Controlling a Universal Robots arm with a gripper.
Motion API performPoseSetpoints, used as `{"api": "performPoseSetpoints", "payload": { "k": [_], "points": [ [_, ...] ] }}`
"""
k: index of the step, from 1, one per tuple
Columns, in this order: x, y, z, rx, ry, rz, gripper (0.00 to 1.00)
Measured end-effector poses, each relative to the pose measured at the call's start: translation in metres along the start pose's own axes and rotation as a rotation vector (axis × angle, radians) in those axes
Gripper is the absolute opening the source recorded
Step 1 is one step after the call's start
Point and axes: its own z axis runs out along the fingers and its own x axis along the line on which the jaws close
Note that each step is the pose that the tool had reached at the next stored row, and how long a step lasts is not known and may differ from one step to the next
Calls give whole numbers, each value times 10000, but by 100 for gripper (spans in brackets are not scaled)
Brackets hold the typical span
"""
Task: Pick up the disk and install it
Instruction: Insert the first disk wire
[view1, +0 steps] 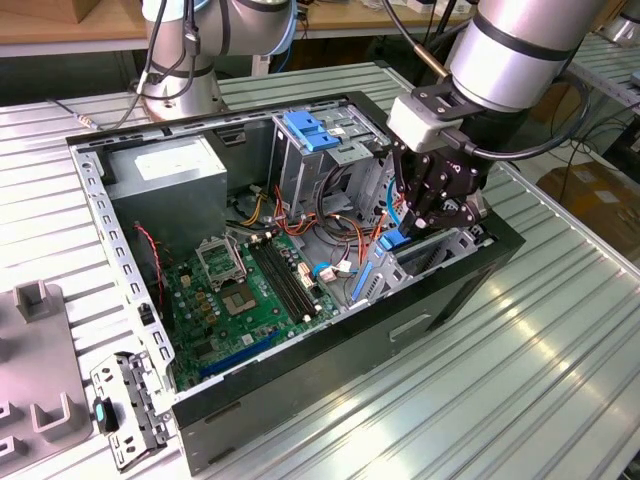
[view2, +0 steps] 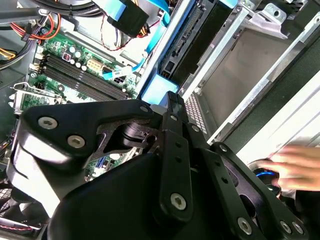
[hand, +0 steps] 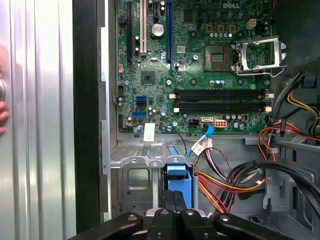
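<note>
At drive bay (hand: 134, 186) edge: gripper (hand: 174, 197) shut and empty by disk (hand: 179, 181), cables (hand: 222, 181) just beside.

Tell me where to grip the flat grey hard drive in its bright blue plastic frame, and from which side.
Take the blue-framed grey hard drive by its exposed blue end, pinching across its thickness, coming down through the open top of the black computer case. It stands on edge in the silver metal drive bay, whose walls likely block its broad faces.
</note>
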Motion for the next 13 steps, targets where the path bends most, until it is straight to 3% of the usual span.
{"api": "performPoseSetpoints", "payload": {
  "k": [5, 7, 10, 12, 13],
  "points": [
    [0, -3, 1, 0, -1, 0, 11],
    [0, -47, 2, 0, -3, 0, 11],
    [-2, -145, 1, 0, -1, 0, 11],
    [-11, -329, 0, -1, 0, -1, 11],
    [-17, -367, 1, -2, 0, -1, 11]
  ]
}}
